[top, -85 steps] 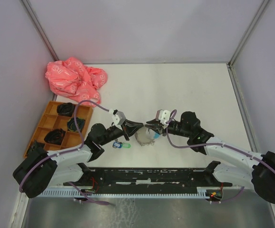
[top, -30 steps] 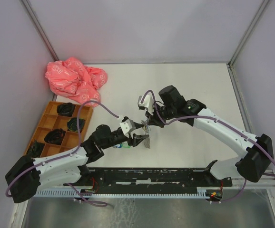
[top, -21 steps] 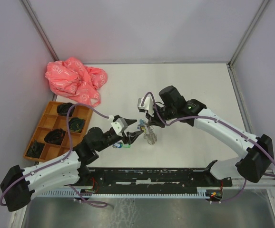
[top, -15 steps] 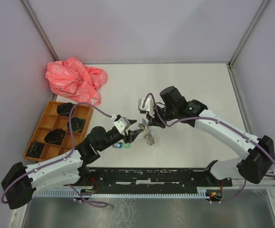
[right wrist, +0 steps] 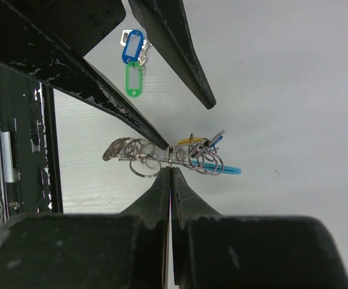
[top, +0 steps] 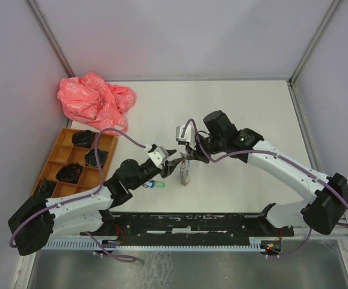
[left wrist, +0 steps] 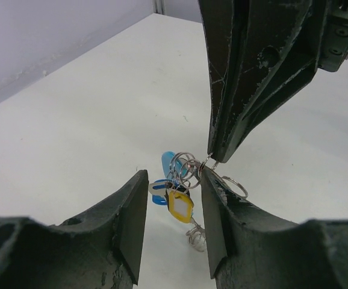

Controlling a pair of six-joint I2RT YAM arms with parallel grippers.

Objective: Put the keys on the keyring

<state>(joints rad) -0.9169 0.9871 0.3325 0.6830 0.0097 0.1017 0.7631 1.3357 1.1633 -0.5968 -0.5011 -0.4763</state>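
From above, the two arms meet over the middle of the white worktop (top: 234,108). The left fingers (top: 170,161) and right fingers (top: 191,153) come together tip to tip, and the keyring (top: 185,174) hangs as a small bunch just below them. A blue-tagged key and a green-tagged key (top: 156,183) lie on the worktop just left of the bunch, beside the left arm. A crumpled pink bag (top: 96,101) sits at the far left, and nearer along the left edge is a wooden tray (top: 61,153) with dark items in several compartments. In the left wrist view, the left fingers (left wrist: 132,217) are spread apart and grasp nothing. The hanging bunch sits in the gap between them: silver split rings (left wrist: 189,165), a yellow-tagged key (left wrist: 180,206) and a blue tag (left wrist: 168,161). The right fingers (left wrist: 246,78) come down from above, clenched on one ring at the top of the bunch. In the right wrist view, the right fingers (right wrist: 159,198) are pressed together and pinch the row of rings (right wrist: 141,153) near its middle, holding it clear of the worktop. A light-blue strip (right wrist: 225,170) juts out at one end. One left finger (right wrist: 180,42) ends well apart from the rings. The tip of the other reaches the pinched spot, but I cannot tell whether it touches.
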